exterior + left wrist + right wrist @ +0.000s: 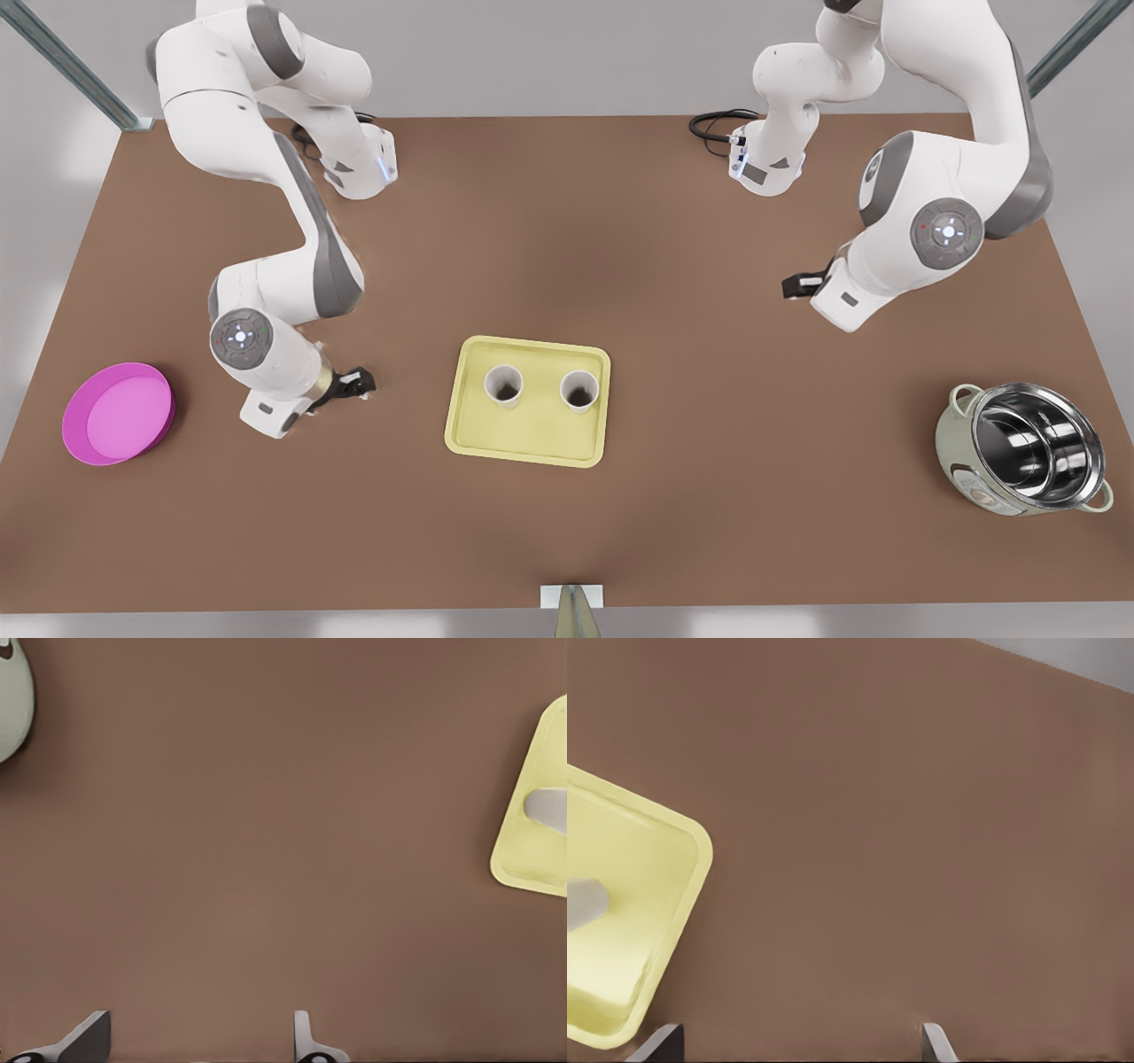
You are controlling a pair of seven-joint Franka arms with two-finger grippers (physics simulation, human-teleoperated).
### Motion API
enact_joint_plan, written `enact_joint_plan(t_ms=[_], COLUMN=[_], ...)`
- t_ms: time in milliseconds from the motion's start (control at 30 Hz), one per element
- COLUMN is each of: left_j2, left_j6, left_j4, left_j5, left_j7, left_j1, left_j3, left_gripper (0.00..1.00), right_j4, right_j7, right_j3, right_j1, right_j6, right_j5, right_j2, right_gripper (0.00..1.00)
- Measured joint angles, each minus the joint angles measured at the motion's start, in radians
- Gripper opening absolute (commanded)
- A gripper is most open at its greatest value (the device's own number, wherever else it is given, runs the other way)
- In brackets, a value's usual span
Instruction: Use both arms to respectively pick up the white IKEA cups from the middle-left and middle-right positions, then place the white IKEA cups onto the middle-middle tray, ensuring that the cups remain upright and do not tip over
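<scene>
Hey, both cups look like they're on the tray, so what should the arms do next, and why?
Probably just pull both arms away to a rest pose. The white cups stand upright on the tray, and the left hand and right hand are open, apart from it, holding nothing.

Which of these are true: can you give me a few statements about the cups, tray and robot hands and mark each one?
1. Both cups stand upright on the yellow tray. True.
2. One gripper is holding a cup. False: the left gripper, on the front view's right, and the right gripper, on the front view's left, are both open, empty and off to the sides of the tray.
3. A cup sits in the pink plate. False: there is no cup in it.
4. The pot sits on the table at the front view's right. True.
</scene>
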Motion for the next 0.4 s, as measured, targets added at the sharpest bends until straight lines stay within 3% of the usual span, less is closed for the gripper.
enact_joint_plan(t_ms=[133,267,400], left_j2=[-0.002,-0.002,-0.002], left_j6=[-0.014,-0.021,-0.025], left_j4=[0.000,0.000,0.000], left_j5=[-0.002,-0.001,0.000], left_j7=[0.040,0.073,0.098], left_j1=[0.000,0.002,0.003], left_j3=[-0.016,-0.019,-0.019], left_gripper=[1.00,1.00,1.00], right_j4=[0.149,-0.009,-0.068], right_j7=[0.004,0.008,0.012], right_j3=[-0.087,-0.159,-0.165], right_j1=[0.026,0.048,0.041], right_j6=[-0.187,-0.303,-0.362], right_j5=[-0.040,0.019,0.052], right_j2=[-0.112,-0.361,-0.417], right_gripper=[1.00,1.00,1.00])
